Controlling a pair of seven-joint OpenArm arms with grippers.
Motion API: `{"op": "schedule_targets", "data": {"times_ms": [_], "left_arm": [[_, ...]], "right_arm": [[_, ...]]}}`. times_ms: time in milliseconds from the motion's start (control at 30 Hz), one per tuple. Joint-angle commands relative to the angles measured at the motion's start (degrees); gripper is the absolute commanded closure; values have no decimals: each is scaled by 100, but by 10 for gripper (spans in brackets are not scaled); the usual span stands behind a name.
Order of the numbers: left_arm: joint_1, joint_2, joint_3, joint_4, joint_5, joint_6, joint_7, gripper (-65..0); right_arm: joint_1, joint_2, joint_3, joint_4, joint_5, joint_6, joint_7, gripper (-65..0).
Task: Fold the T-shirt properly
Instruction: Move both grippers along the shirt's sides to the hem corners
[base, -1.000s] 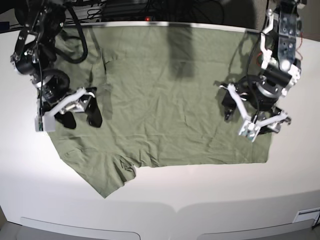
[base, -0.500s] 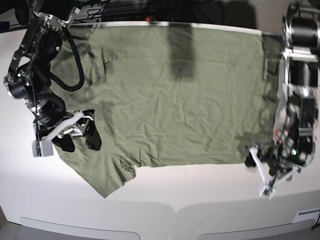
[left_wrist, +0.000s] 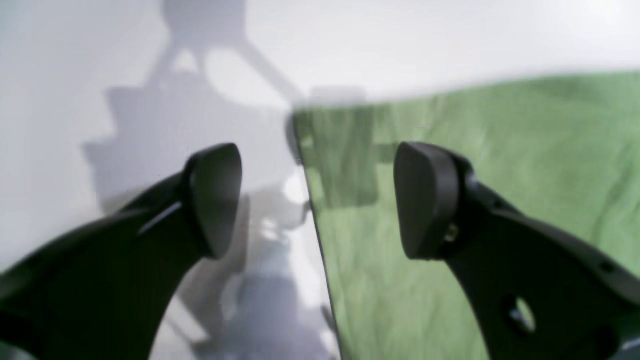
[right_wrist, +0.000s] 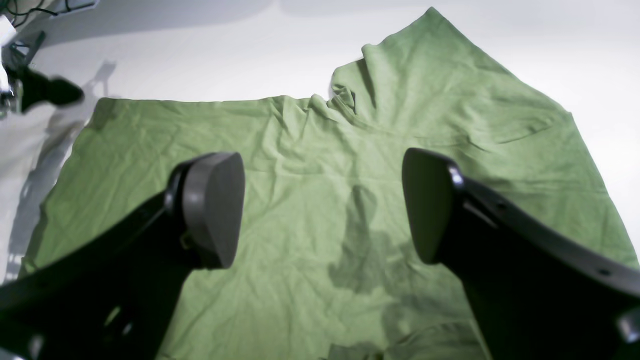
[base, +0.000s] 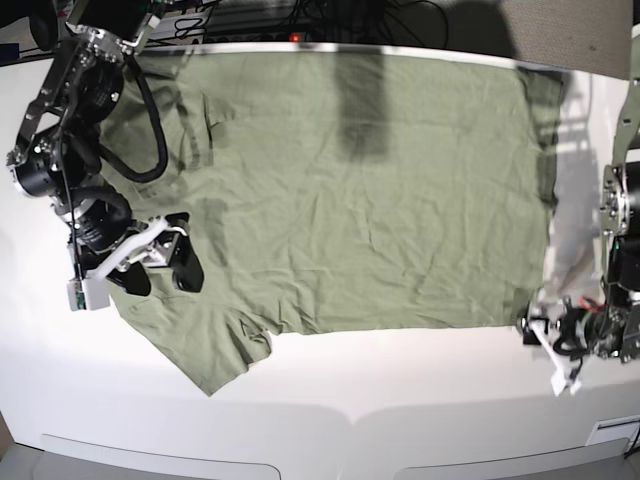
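I see the T-shirt (base: 350, 190) flat on the table (base: 320, 390), long axis 3-to-9. My left gripper (left_wrist: 317, 200), jaws apart, straddles its hem corner (nearer); the right gripper (right_wrist: 322, 205) gapes above the sleeve.

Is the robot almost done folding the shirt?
Not yet. Done: the T-shirt lies spread flat on the table, no fold made. In hand: nothing is gripped; the left gripper is open over the shirt's bottom corner, and the right gripper is open above the sleeve end. Left: grabbing the cloth and every fold.
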Motion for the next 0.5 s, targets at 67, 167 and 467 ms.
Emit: {"op": "schedule_targets", "data": {"times_ms": [67, 167, 467], "left_arm": [[184, -61, -9, 22, -120, -39, -79, -457], [608, -31, -9, 24, -407, -509, -304, -457], [874, 33, -9, 31, -1458, -1092, 146, -457]], "right_arm": [[92, 37, 7, 101, 129, 22, -61, -480], [92, 37, 7, 101, 129, 22, -107, -480], [92, 35, 7, 101, 367, 37, -101, -480]]}}
